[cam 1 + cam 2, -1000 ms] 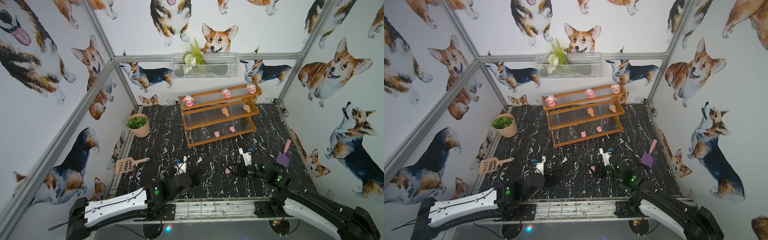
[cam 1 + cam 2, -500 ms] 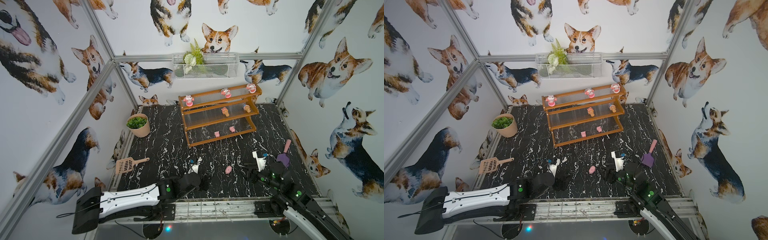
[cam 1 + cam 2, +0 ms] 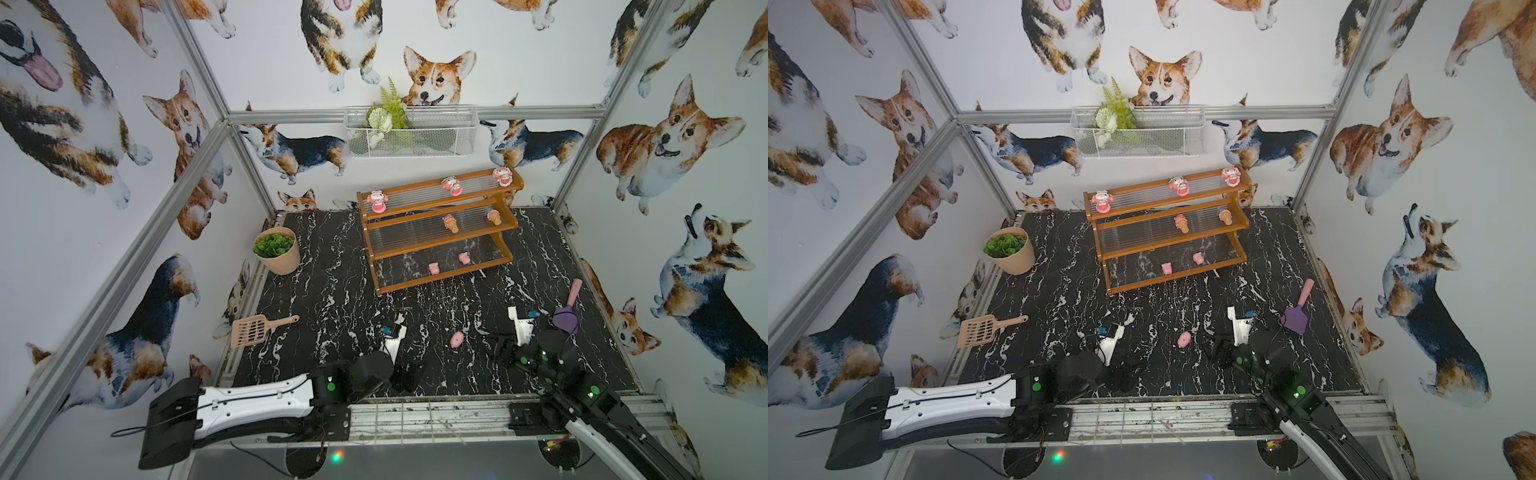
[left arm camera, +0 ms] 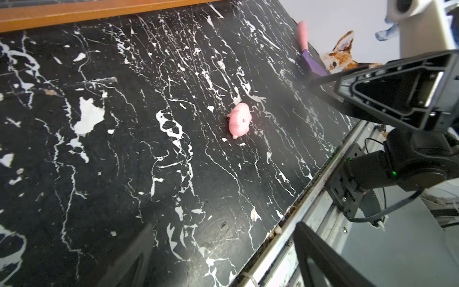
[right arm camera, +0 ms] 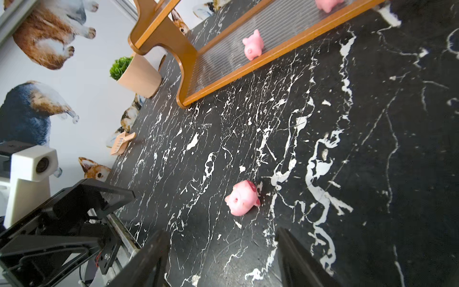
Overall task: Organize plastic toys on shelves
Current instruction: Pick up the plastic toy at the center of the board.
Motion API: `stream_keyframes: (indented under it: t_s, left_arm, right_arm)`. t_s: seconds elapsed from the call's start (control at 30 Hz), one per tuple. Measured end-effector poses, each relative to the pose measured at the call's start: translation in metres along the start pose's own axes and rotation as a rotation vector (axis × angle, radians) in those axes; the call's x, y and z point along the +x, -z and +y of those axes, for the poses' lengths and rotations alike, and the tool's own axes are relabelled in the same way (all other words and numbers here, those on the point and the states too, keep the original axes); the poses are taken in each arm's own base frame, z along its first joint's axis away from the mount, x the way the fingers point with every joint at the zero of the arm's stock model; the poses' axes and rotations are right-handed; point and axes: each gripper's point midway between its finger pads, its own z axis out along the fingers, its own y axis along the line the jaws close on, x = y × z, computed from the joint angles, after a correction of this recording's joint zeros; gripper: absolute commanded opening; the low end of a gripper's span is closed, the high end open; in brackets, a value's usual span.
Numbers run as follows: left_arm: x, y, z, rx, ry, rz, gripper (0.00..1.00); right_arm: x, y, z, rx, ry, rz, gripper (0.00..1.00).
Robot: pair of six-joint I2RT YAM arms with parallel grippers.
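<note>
**Shelves** (image 3: 440, 279): a three-step rack with an orange-brown frame and clear ribbed panels. It stands at the far side of the black marbled table (image 3: 332, 291), right of centre.

**Top step:** three pink-and-white dolls, well apart. There is a left doll (image 3: 377, 201), a middle doll (image 3: 451, 185) and a right doll (image 3: 503, 176).

**Middle step:** two ice-cream cones with tan cones. The first cone (image 3: 451, 223) is near the middle and the second cone (image 3: 494, 216) is toward the right end.

**Bottom step:** two pink pigs near the middle, apart from each other. They are the left pig (image 3: 434, 268) and the right pig (image 3: 464, 258).

**Loose pig** (image 3: 457, 340): a pink pig on the bare table near the front edge, well apart from the shelves. It lies between the two grippers and touches neither. Both top views and both wrist views show it.

**Left gripper** (image 4: 223, 231): low over the front of the table. Its fingers are spread wide with nothing between them. The loose pig lies ahead of it.

**Right gripper** (image 5: 221, 231): low over the front right of the table. Its fingers are apart with nothing between them. The loose pig sits just beyond the fingertips.

**Other items**
- A beige slotted scoop (image 3: 249, 330) lies at the left edge of the table.
- A purple scoop (image 3: 566, 318) with a pink handle lies at the right edge, near the right arm.
- A potted plant (image 3: 279, 255) stands in the far left corner.
- A white wire basket (image 3: 411, 133) holding greenery hangs on the back wall above the shelves.
</note>
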Motion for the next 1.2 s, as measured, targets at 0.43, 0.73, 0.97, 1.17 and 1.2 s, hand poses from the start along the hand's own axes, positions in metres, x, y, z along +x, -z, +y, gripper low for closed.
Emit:
stream_keyframes:
  t_s: [0.43, 0.73, 0.97, 1.17, 1.2]
  left_arm:
    - [0.017, 0.011, -0.012, 0.073, -0.023, 0.013, 0.9]
    - [0.034, 0.012, -0.029, 0.045, -0.119, 0.033, 0.89]
    - [0.035, 0.001, -0.042, -0.014, -0.172, 0.043, 0.9]
    - [0.04, -0.007, -0.041, -0.046, -0.193, 0.057, 0.9]
    - [0.039, -0.008, -0.041, -0.05, -0.197, 0.056, 0.91]
  right_arm:
    - [0.0, 0.006, -0.013, 0.047, -0.045, -0.045, 0.73]
    - [0.004, 0.009, -0.024, 0.101, -0.05, -0.041, 0.73]
    - [0.003, 0.011, -0.028, 0.124, -0.052, -0.048, 0.73]
    - [0.001, 0.012, -0.031, 0.141, -0.056, -0.058, 0.72]
    - [0.0, 0.012, -0.032, 0.148, -0.058, -0.059, 0.72]
